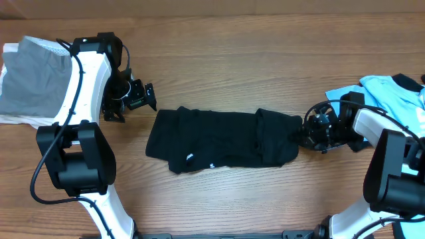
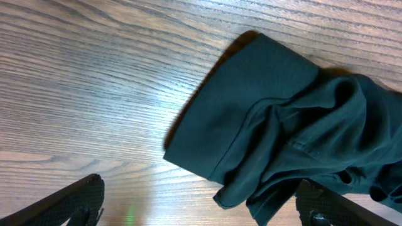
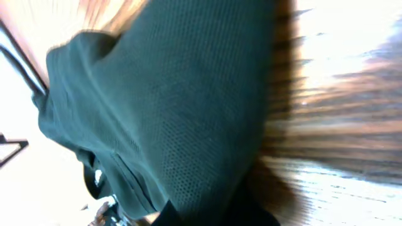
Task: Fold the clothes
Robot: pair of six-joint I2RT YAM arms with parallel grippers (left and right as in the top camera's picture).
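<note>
The black shirt (image 1: 222,139) lies in a long folded strip across the middle of the table, its small white print (image 1: 189,158) near the front edge. My left gripper (image 1: 143,98) is open just above the shirt's left end. In the left wrist view the jaws (image 2: 198,213) are spread wide, with a rumpled corner of the shirt (image 2: 276,125) reaching between them. My right gripper (image 1: 302,135) is at the shirt's right edge and looks shut on it. In the right wrist view the black mesh cloth (image 3: 182,107) covers about half of the blurred frame. The light blue, black-trimmed shirt (image 1: 392,93) lies at the far right.
A grey garment (image 1: 33,83) lies on something white at the far left edge, behind my left arm. The wooden table (image 1: 265,60) extends behind and in front of the black shirt.
</note>
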